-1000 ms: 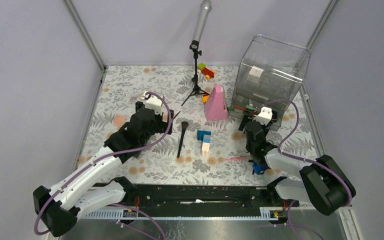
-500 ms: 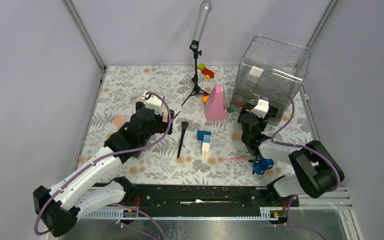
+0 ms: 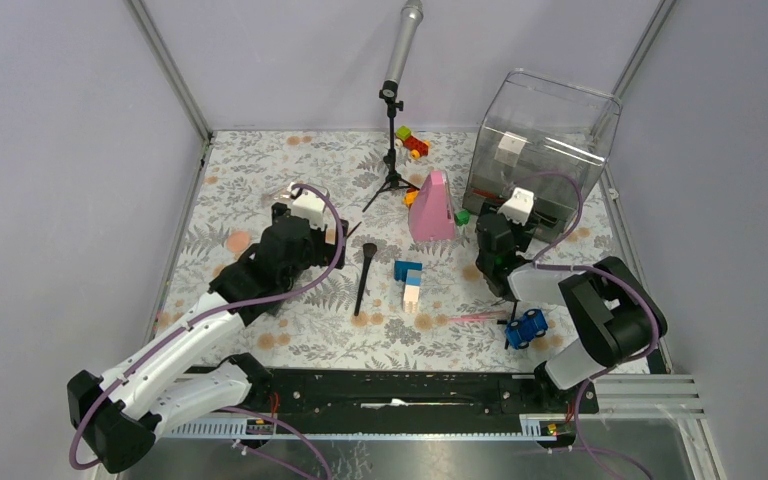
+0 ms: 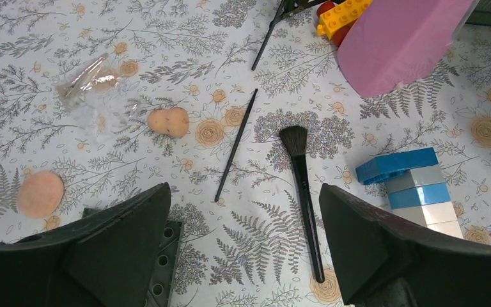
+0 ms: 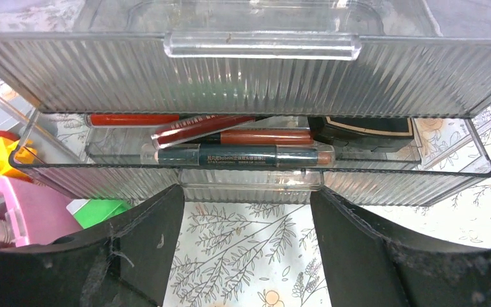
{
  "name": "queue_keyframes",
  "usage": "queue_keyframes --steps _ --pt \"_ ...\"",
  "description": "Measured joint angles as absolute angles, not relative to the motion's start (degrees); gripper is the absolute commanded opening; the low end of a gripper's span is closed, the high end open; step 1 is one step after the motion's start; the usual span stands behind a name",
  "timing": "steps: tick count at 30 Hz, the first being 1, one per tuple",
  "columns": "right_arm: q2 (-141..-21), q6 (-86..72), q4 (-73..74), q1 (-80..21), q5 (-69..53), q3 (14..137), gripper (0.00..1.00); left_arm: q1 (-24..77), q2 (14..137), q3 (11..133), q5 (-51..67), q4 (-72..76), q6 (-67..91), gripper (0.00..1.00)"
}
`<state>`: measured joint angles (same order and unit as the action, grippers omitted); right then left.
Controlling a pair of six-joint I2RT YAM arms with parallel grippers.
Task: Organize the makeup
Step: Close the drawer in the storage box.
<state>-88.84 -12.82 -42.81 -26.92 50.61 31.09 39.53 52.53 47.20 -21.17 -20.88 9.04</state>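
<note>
A black brush lies mid-table; in the left wrist view the brush lies beside a thin black pencil. Two peach sponges lie to the left. My left gripper hovers open and empty over them. A flat dark piece with holes lies under its left finger. My right gripper is open and empty, facing the clear organizer's open lower drawer. The drawer holds dark and red pencils and a black compact. A pink pencil lies on the table.
The clear organizer stands back right. A tall pink cone, a microphone stand, stacked blue and white blocks, a green block, a blue toy car and a clear wrapper also lie about.
My right gripper has moved closer to the organizer's drawer, its arm swinging in behind it; the blue toy car now shows. The left arm has not moved.
</note>
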Motion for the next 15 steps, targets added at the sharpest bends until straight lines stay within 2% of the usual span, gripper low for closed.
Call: queue_keyframes --steps 7,15 --pt "-90.9 -12.1 -43.7 -25.5 52.1 33.4 0.84 39.4 52.7 47.2 -20.9 -20.9 9.0 0.97" --pt "-92.2 -10.7 -46.4 -23.4 53.8 36.3 0.84 39.3 52.7 47.2 -20.8 -20.9 9.0 0.97"
